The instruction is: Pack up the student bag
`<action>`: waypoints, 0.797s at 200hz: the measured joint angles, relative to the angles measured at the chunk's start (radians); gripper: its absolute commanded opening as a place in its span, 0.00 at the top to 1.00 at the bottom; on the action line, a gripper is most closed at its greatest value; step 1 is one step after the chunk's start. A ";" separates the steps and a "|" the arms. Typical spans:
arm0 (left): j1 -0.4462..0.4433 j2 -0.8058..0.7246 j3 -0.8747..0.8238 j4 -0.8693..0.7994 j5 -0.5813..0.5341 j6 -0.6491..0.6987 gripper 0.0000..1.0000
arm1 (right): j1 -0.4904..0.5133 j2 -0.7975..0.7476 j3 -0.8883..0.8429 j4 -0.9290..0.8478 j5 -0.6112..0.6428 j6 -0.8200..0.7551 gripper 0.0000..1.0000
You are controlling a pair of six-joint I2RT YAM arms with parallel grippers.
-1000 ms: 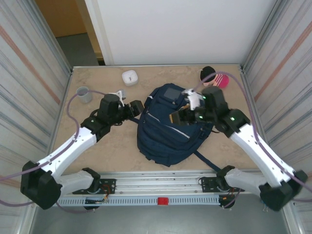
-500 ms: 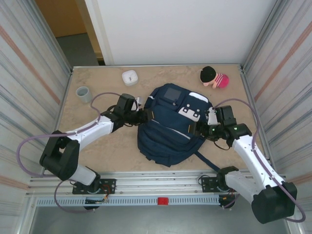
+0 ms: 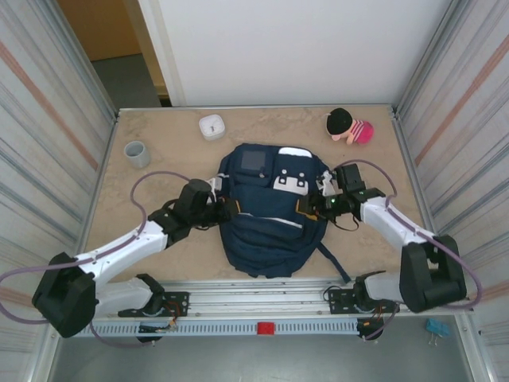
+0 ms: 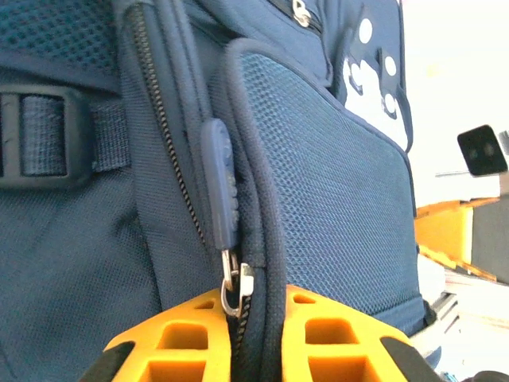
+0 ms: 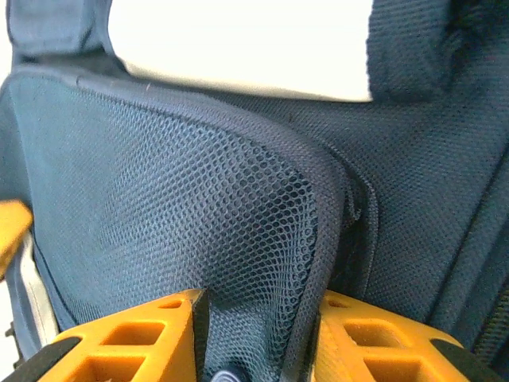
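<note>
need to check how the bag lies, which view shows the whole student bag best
Top external: the student bag is seen whole, lying on the table. Left wrist gives a close-up of its zipper pull; right wrist, a mesh pocket edge between orange fingers.

We see a beige marbled table top [image 3: 262, 127], boxed in by a ribbed metal left wall [image 3: 48, 119] and a matching right wall [image 3: 469, 95]. Behind it we note a plain white wall [image 3: 286, 48]. Left of that sits an orange-brown panel [image 3: 95, 28] above grey floor [image 3: 131, 79]. A silver slotted rail [image 3: 254, 306] runs along the near edge. Light even and bright, shadows soft
</note>
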 measured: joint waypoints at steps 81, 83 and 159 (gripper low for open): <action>-0.209 -0.081 -0.010 -0.152 -0.207 -0.032 0.49 | -0.069 0.097 0.319 -0.154 -0.149 -0.105 0.33; -0.210 -0.081 -0.005 -0.162 -0.209 -0.016 0.47 | -0.071 0.091 0.319 -0.163 -0.152 -0.108 0.33; -0.169 -0.184 0.239 -0.402 -0.196 0.742 0.28 | 0.131 -0.333 0.237 -0.215 -0.005 -0.418 0.35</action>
